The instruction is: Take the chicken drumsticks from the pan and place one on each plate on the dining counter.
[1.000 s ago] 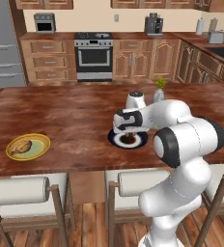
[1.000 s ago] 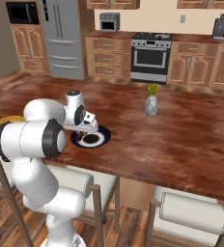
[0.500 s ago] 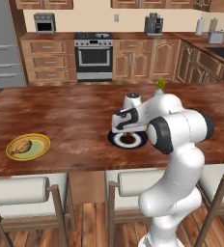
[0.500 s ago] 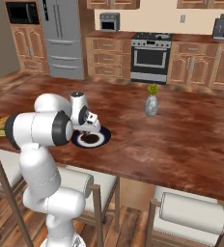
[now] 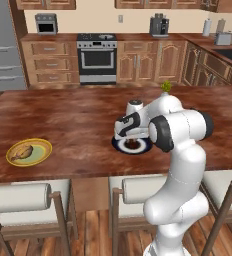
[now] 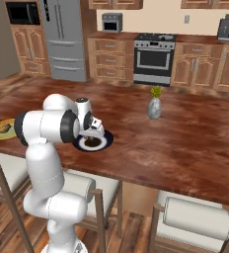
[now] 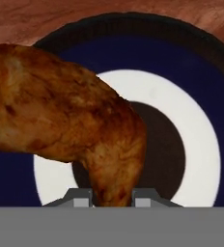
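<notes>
Left base view: long reddish-brown wooden table (image 5: 78, 120) across the middle; white arm bent over it, its hand (image 5: 131, 136) low above the dark blue-rimmed plate (image 5: 132, 146), the plate's dark brown centre inside a white ring just under the hand. Yellow-rimmed plate (image 5: 29, 152) well apart toward the left end of the table, carrying the paler drumstick (image 5: 22, 152). Pale-cushioned stools (image 5: 19, 198) along the near edge; stove (image 5: 96, 56) against the far wall. Right base view: the same table (image 6: 185, 143), hand (image 6: 94, 132) directly over the blue-rimmed plate (image 6: 92, 142), the plate's own dark centre a brown patch at its middle; yellow-rimmed plate (image 6: 2, 128) at the left margin, partly behind the arm; small grey vase (image 6: 155, 106) with yellow-green sprigs standing upright on the table, well apart from the blue plate; refrigerator (image 6: 64, 39) at the back. Hand view: darker reddish-brown drumstick (image 7: 70, 120) large in the foreground, its narrow end clenched between the two fingertips (image 7: 77, 198), jaws pressed against it on both sides; beneath it the blue-rimmed plate (image 7: 201, 96) with white ring and dark brown centre; whether the meat touches the plate cannot be told.
</notes>
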You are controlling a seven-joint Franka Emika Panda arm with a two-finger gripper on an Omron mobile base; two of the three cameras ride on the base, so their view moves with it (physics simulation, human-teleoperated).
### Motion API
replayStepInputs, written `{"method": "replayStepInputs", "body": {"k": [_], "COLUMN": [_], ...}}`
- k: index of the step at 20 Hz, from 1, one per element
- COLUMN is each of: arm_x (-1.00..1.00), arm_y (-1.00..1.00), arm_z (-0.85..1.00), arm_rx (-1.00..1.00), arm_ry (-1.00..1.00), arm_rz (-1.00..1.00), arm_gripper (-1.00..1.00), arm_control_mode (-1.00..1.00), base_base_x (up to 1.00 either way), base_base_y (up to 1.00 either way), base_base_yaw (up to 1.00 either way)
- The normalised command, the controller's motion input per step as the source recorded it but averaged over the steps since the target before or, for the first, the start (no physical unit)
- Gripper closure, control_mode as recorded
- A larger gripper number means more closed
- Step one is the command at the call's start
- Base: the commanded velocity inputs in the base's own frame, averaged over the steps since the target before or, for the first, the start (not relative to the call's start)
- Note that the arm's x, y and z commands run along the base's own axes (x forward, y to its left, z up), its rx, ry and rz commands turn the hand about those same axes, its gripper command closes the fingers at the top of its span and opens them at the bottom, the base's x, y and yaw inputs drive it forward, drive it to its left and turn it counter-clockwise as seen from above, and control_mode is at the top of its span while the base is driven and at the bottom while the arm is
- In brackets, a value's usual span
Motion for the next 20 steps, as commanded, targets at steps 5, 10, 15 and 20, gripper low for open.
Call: {"method": "replayStepInputs", "body": {"k": [5,10,15,20], "arm_x": [0.02,0.02,0.11,0.07], "arm_y": [0.00,0.00,-0.01,0.00], "arm_z": [-0.28,-0.20,-0.13,-0.10], "arm_rx": [0.00,0.00,0.00,0.00], "arm_ry": [0.00,0.00,0.00,0.00], "arm_rz": [0.00,0.00,0.00,0.00], "arm_gripper": [1.00,1.00,1.00,1.00], "arm_control_mode": [-1.00,-1.00,-1.00,-1.00], "base_base_x": [0.00,0.00,0.00,0.00], "base_base_y": [0.00,0.00,0.00,0.00], "base_base_yaw": [0.00,0.00,0.00,0.00]}}
